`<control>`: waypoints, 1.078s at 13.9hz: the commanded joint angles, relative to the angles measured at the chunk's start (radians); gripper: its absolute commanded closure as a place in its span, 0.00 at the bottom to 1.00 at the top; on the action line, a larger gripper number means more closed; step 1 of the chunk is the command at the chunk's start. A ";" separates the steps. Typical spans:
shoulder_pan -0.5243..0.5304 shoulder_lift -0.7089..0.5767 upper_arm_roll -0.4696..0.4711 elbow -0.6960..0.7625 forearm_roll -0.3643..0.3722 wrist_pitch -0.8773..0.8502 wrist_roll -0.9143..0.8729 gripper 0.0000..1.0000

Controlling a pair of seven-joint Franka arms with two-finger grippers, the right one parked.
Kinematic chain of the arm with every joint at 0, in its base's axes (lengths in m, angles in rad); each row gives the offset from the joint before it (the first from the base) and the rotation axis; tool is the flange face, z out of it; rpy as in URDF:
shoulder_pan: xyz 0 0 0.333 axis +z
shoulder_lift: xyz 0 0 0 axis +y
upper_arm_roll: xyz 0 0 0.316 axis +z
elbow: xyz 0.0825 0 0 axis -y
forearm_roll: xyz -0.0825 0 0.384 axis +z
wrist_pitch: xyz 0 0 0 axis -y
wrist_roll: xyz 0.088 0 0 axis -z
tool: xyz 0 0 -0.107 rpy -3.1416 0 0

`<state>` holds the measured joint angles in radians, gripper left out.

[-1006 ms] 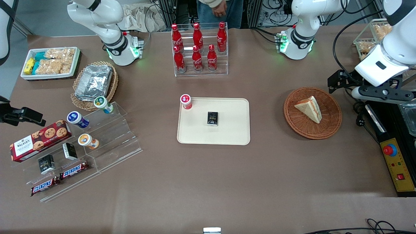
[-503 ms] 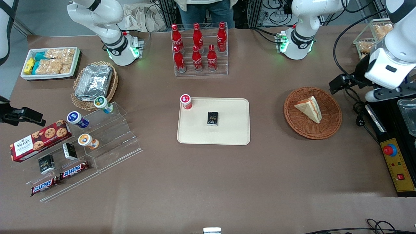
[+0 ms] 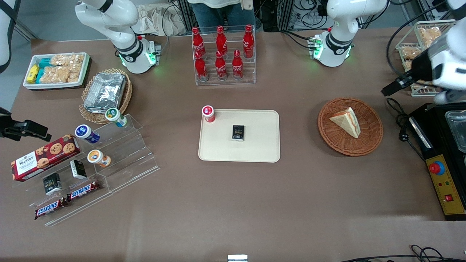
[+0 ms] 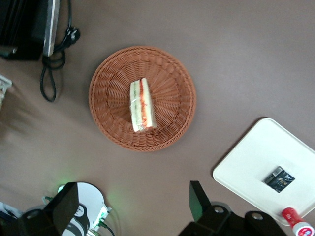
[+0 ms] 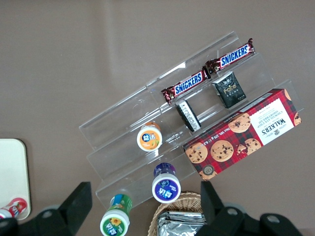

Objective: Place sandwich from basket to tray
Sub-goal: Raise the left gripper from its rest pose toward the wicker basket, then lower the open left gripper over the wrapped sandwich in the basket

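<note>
Status entry: sandwich not yet picked; you have the whole transfer left.

Tray (image 3: 262,151): cream, rimmed, mid-table, carrying a small dark packet (image 3: 238,132) with a red-capped bottle (image 3: 208,113) at its corner; no sandwich on it. Basket (image 3: 371,140): reddish wicker, toward the working arm's end. Sandwich (image 3: 346,121): lying in the basket, untouched. Gripper (image 4: 130,209): high above the basket, fingers spread wide, holding nothing. You must descend, grasp, carry, release.
</note>
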<state>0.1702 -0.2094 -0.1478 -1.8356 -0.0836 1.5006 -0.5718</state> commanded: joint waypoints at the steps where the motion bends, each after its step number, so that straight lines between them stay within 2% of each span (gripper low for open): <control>1: 0.012 -0.195 0.022 -0.270 -0.031 0.145 -0.005 0.00; 3: 0.011 -0.223 0.017 -0.355 -0.030 0.194 -0.005 0.00; 6: 0.006 -0.203 0.013 -0.393 -0.028 0.228 -0.007 0.00; 12: 0.002 -0.101 -0.041 -0.554 -0.027 0.486 -0.023 0.00; 15: 0.002 -0.056 -0.059 -0.674 -0.027 0.675 -0.039 0.00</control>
<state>0.1724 -0.2822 -0.1922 -2.4394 -0.1025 2.0740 -0.5853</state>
